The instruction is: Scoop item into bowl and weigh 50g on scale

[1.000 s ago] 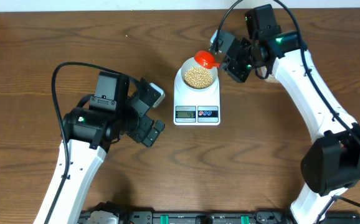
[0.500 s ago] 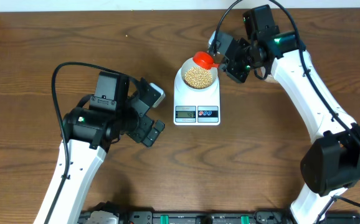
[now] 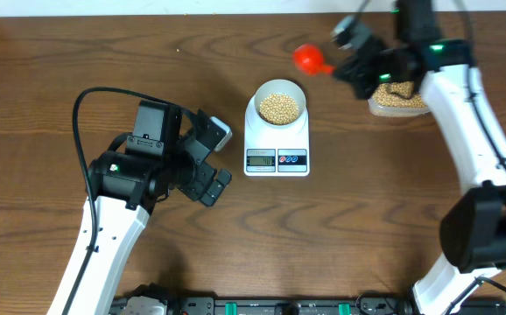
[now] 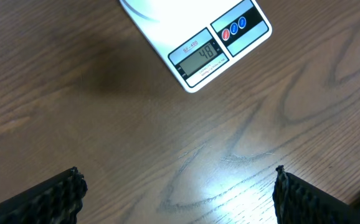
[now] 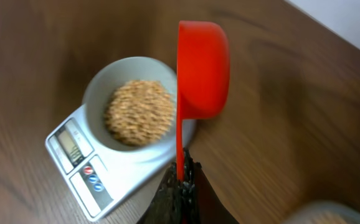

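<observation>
The pale bowl (image 3: 279,89) stands on the white scale (image 3: 277,140), heaped with beige beans (image 3: 279,107). In the left wrist view the scale's display (image 4: 200,55) reads 48. My right gripper (image 3: 345,66) is shut on the thin handle of a red scoop (image 3: 306,59), held in the air up and to the right of the bowl. In the right wrist view the scoop (image 5: 202,68) is turned on its side beside the bowl (image 5: 99,81), and no beans show in it. My left gripper (image 3: 222,162) stands open and empty just left of the scale, above bare wood.
A clear plastic tub (image 3: 399,96) with more beans sits at the back right, partly under my right arm. The table's back edge meets a white wall. A black cable loops behind my left arm (image 3: 117,184).
My right arm has carried the red scoop from the bowl's rim up and to the right, away from the scale. The left arm has not moved.
</observation>
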Robot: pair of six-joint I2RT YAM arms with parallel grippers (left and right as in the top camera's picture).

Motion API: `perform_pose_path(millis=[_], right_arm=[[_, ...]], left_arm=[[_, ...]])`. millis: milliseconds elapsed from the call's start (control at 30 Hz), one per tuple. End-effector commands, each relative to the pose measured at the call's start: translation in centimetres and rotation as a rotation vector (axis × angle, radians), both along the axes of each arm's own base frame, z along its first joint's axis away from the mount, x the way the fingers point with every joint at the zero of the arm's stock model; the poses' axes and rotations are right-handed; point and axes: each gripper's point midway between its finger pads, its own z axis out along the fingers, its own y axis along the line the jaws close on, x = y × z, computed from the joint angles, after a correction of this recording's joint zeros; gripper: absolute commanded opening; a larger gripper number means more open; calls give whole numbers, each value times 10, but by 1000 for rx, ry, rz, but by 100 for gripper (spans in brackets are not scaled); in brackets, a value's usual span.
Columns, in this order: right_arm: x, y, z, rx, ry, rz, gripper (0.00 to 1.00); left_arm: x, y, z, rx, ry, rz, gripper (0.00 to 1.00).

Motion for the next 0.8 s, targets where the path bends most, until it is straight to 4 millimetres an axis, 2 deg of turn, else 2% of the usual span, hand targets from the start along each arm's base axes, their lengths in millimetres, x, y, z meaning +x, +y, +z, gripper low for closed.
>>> perform_pose_path(millis=[0,133,267,500,633,767], right_arm=[[7,-32,35,84,13,-181,1],[16,-88,28,0,73,-494,1],[6,-122,15,-148,112,-650,1],[-12,-156,1,-300,181,-829,1],[-15,-161,-8,-329,208,-862,1],[-14,-160,-26,-348,253,-851,1]], left_arm=[[0,0,-1,10,-2,-14,98],[0,0,-1,11,-2,-14,98],[0,0,-1,10,-2,-14,98],[0,0,-1,11,-2,-14,98],[0,0,-1,10,-2,-14,98],[0,0,-1,10,-2,-14,98]])
